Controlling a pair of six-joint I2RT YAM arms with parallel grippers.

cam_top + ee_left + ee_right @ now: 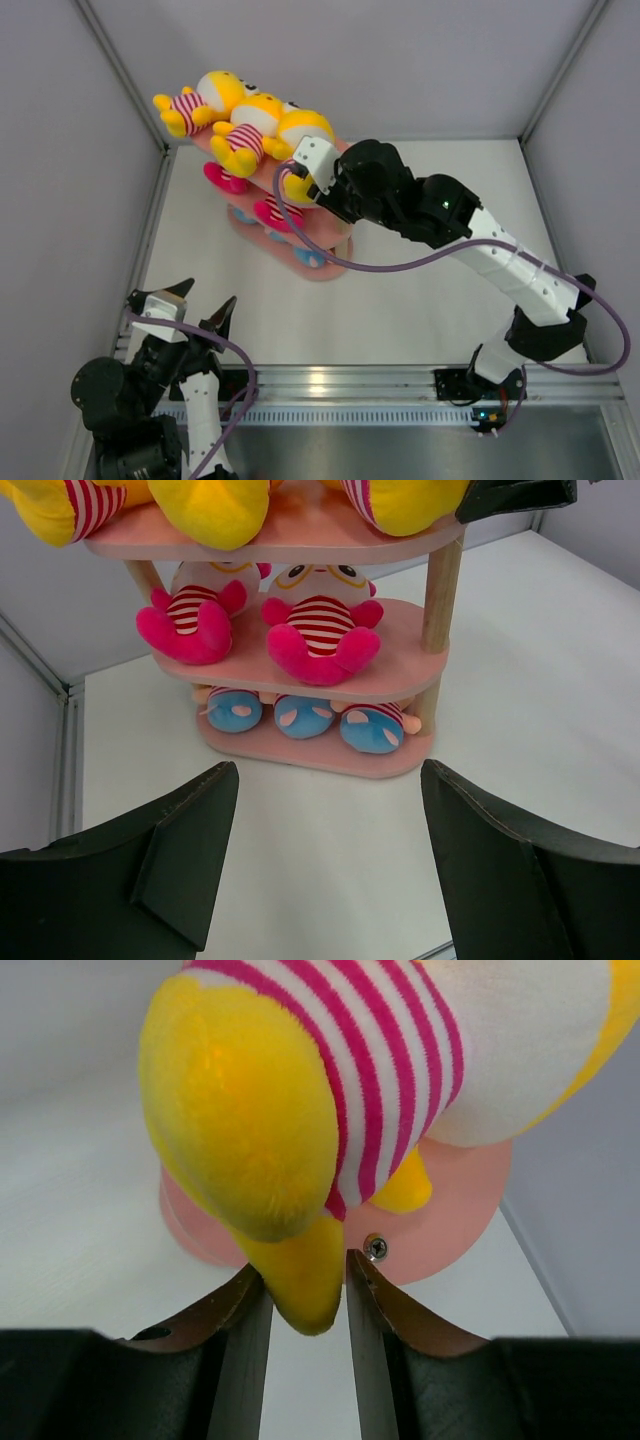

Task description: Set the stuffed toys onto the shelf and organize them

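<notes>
Evidently the step in hand is setting the third yellow toy [300, 1090] on the top board of the shelf [460, 1210]. The right end effector [308, 1270] is at that board's near edge. Its jaws stand narrow with the toy's yellow limb between them, touching both sides; I cannot tell whether they pinch it or merely flank it. The toy's striped body and head lie just beyond the fingertips, over the board, beside two other yellow toys [235, 110].

Below, two pink toys [320, 630] sit on the middle board and three blue toys [300, 715] on the lowest, so the shelf looks nearly filled. The next move calls for the jaws to widen clear of the limb and draw straight back without dragging the toy off the edge.

The left end effector [328, 770] hangs wide and empty over the table [400, 300], well apart from the shelf.
</notes>
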